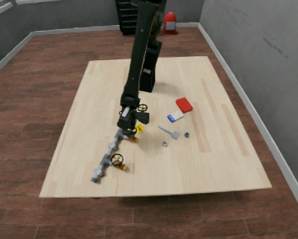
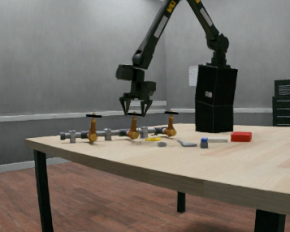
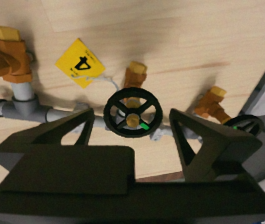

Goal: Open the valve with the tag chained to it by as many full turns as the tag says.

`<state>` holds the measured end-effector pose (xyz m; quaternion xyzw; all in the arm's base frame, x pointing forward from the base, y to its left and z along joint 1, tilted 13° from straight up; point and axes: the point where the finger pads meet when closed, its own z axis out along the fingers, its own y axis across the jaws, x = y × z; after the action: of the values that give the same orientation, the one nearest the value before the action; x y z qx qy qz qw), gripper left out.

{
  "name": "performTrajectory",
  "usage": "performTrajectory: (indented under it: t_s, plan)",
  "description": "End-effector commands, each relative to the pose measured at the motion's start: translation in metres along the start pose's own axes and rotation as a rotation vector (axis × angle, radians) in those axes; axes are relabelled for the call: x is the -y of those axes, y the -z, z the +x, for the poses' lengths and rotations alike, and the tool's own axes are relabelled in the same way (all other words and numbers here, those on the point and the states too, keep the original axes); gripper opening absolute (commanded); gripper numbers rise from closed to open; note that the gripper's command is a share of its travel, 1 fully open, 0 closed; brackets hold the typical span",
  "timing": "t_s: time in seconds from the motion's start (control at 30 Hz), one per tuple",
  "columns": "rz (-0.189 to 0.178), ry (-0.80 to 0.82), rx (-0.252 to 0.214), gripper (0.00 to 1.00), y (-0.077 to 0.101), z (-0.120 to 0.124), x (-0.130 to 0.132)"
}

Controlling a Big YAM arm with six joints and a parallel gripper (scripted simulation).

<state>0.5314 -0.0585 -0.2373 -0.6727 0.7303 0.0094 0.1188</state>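
Observation:
A grey pipe (image 2: pixel 112 132) carries three brass valves with black handwheels. The middle valve (image 2: pixel 132 131) has a yellow tag (image 3: pixel 80 63) chained to it; the tag shows the number 4. It also shows on the table in the top view (image 1: pixel 140 129). My gripper (image 2: pixel 134 110) is open and hangs just above the middle handwheel (image 3: pixel 132 111), one finger on each side, not touching it. The near valve (image 1: pixel 117 160) and the far valve (image 1: pixel 143 109) stand free.
A red block (image 1: pixel 184 104), a blue-and-white piece (image 1: pixel 175 116), a grey flat tool (image 1: pixel 169 132) and two small nuts (image 1: pixel 165 144) lie to the right of the pipe. The arm's black base (image 2: pixel 216 98) stands at the table's back.

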Motion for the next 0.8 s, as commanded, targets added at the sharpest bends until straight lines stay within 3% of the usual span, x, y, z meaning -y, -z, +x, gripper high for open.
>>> performTrajectory:
  t_s: [0.0,0.1,0.27,0.57,0.63,0.77]
  plan:
    - [0.004,-0.061,0.001,1.00,0.0023,-0.0023,0.0057]
    - [0.004,-0.085,0.002,1.00,0.0023,-0.0023,0.0057]
    - [0.004,-0.271,0.002,1.00,0.0023,-0.0023,0.0057]
    - [0.009,-0.835,0.002,1.00,0.0024,-0.0016,0.0069]
    - [0.009,-0.835,0.002,1.00,0.0024,-0.0016,0.0069]
    - [0.010,-1.142,0.004,1.00,0.0024,-0.0016,0.0071]
